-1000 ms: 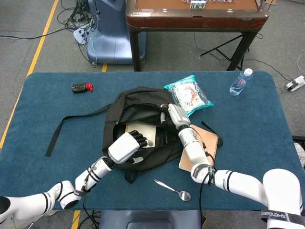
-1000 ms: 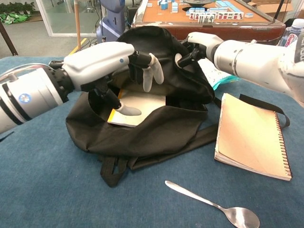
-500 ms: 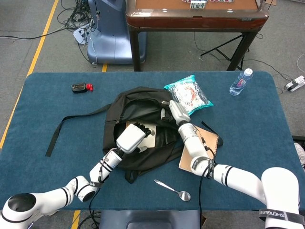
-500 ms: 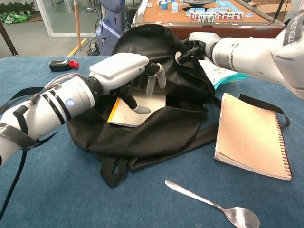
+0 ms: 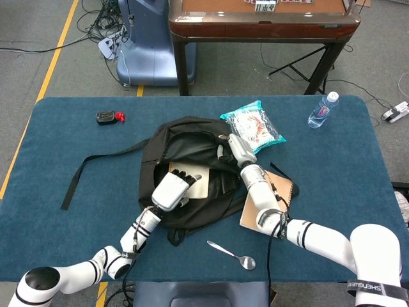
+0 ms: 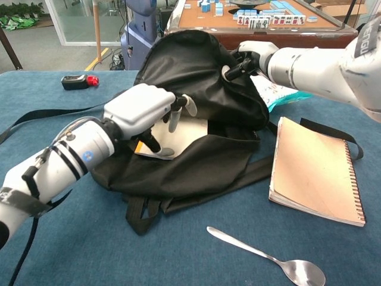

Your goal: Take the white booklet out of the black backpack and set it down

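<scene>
The black backpack (image 5: 192, 150) lies open in the middle of the blue table, and the white booklet (image 5: 199, 183) lies flat inside its mouth. My left hand (image 5: 170, 190) reaches into the opening. In the chest view my left hand (image 6: 146, 108) has its thumb tip touching the booklet (image 6: 189, 132) near its orange edge, with the fingers curled just above the page. No grip on the booklet shows. My right hand (image 6: 249, 55) grips the upper flap of the backpack (image 6: 202, 65) and holds it up; the same right hand (image 5: 232, 149) shows at the bag's far right rim.
A brown spiral notebook (image 6: 315, 173) lies right of the bag, with a spoon (image 6: 268, 259) in front of it. A snack bag (image 5: 254, 126) and a water bottle (image 5: 323, 110) sit behind. A small black and red device (image 5: 108, 117) lies far left. The bag's strap (image 5: 89, 167) trails left.
My left hand has come down into the bag's mouth, and its thumb now touches the booklet. My right hand still holds the flap up in the same place.
</scene>
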Action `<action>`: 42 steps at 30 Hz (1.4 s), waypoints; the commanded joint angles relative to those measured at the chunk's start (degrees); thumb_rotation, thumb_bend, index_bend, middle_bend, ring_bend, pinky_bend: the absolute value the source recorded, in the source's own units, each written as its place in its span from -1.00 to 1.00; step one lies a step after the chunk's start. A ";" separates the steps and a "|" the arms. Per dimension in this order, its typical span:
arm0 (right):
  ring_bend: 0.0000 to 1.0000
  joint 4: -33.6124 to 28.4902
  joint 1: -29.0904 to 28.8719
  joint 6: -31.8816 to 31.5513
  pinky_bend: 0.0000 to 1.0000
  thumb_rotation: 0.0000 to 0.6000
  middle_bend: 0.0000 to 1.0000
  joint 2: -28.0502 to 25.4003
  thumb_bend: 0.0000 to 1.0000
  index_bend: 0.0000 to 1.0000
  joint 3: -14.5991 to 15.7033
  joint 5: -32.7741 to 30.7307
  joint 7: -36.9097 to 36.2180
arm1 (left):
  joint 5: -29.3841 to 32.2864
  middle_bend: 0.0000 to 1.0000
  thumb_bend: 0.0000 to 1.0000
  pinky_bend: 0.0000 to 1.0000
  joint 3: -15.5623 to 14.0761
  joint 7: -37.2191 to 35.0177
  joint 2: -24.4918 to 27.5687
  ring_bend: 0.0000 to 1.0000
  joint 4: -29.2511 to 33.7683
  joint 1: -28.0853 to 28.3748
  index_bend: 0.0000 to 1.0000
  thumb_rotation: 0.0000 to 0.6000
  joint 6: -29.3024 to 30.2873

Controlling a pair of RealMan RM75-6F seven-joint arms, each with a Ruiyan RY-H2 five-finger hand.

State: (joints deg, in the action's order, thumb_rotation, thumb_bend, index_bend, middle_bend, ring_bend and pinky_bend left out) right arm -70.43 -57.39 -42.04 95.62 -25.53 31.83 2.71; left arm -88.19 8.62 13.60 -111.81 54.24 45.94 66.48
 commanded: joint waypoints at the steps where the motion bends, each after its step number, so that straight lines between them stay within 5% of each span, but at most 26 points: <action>1: -0.57 0.14 0.13 -0.02 -0.68 1.00 -0.35 0.01 0.31 0.03 0.16 0.04 -0.12 | -0.47 0.00 -0.72 -0.04 -1.85 0.92 0.01 -0.15 1.15 -1.87 -0.46 1.00 1.01; 9: -0.57 -0.56 0.51 -0.56 -0.68 1.00 -0.35 -0.30 0.30 0.03 0.34 0.41 -0.38 | -1.01 -0.08 -0.72 -0.06 -4.13 4.59 2.60 -0.20 5.85 -3.82 -0.60 1.00 1.44; 20: -0.57 -2.05 0.74 -0.81 -0.68 1.00 -0.35 -0.51 0.26 0.03 0.41 1.04 -0.92 | 1.79 -0.08 -0.72 -0.07 0.78 4.19 1.54 -0.21 0.89 -0.96 -0.53 1.00 -0.43; 25: -0.57 -2.08 0.81 -0.90 -0.68 1.00 -0.35 -0.56 0.25 0.03 0.43 1.16 -1.11 | 4.77 -0.26 -0.72 -0.14 2.40 5.45 0.40 -0.33 -1.34 0.09 -0.56 1.00 -3.46; 37: -0.57 -1.13 0.69 -0.19 -0.68 1.00 -0.35 -0.11 0.25 0.03 0.47 1.27 -1.83 | 8.51 -0.35 -0.72 -0.23 3.29 10.59 -0.79 -0.41 -3.24 1.88 -0.60 1.00 -7.70; 42: -0.57 -0.47 0.84 0.09 -0.68 1.00 -0.35 -0.16 0.25 0.03 0.49 1.43 -2.21 | 9.16 -0.39 -0.72 -0.25 2.59 13.32 1.52 -0.42 1.55 1.29 -0.60 1.00 -8.08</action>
State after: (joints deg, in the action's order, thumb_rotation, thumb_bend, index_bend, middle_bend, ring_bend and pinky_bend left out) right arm -70.99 -56.56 -42.00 95.45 -25.02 33.26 0.56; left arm -79.02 11.72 25.42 -111.55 53.63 47.51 58.29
